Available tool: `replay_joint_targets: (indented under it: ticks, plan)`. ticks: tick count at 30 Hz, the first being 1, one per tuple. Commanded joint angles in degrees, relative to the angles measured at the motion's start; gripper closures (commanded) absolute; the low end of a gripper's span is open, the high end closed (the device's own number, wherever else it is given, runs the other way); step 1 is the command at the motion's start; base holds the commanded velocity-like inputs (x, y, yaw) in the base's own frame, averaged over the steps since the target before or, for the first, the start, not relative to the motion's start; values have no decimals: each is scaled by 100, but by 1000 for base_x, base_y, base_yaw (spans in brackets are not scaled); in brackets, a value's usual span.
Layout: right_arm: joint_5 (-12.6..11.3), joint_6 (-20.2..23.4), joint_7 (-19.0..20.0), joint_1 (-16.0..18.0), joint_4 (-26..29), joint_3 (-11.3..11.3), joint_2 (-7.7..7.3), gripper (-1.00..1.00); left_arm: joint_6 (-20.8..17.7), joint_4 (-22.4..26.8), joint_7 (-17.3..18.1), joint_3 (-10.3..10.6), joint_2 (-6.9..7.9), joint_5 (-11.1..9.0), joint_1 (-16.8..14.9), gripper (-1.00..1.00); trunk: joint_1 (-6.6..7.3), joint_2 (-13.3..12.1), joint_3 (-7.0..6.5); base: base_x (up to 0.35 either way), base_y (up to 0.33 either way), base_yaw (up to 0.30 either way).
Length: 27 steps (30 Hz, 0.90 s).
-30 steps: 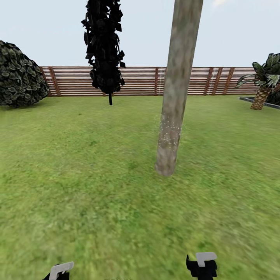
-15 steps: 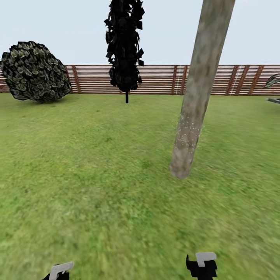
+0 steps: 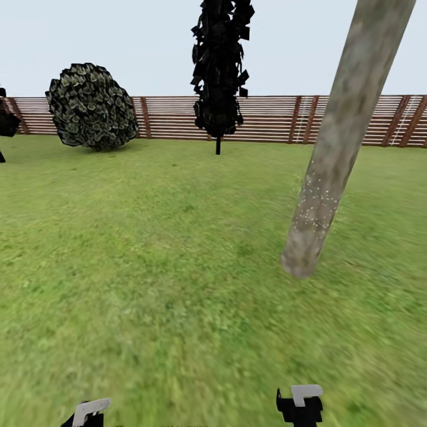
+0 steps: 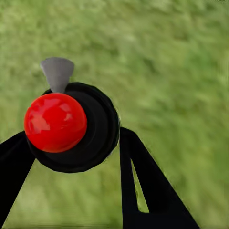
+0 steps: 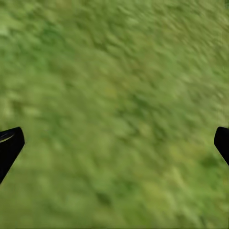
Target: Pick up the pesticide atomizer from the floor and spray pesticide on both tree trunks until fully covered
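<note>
Red-capped pesticide atomizer (image 4: 67, 124) sits clamped in the left gripper (image 4: 76, 157); right gripper (image 5: 114, 143) spread empty. Aiming squarely at the speckled tree trunk (image 3: 332, 172) should help coverage.

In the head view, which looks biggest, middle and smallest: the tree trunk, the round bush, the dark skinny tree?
1. Tree trunk, though it is nearest.
2. Dark skinny tree.
3. Round bush.
The last two look close.

You get no readable text, labels, brands or numbers anywhere here, not on any surface in view.
</note>
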<state>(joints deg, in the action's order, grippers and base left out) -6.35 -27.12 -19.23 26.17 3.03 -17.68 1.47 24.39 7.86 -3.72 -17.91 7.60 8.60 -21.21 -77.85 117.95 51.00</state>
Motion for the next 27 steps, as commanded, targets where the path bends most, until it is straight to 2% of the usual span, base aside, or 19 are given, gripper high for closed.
replay_joint_targets:
  ticks: [1,9,27]
  plan:
    - [-59,-21,-16,3,-4,-50,1,-100,22,-2,-32,-18,10,58,-6,100,1,2,10,0,0,272]
    - [-68,-21,-34,3,4,-43,-7,-100,22,-54,-28,-20,-43,36,0,100,1,2,47,0,0,272]
    - [-59,-21,-37,3,-37,-46,-7,-100,13,-56,-32,-25,-55,28,3,100,1,2,132,0,0,272]
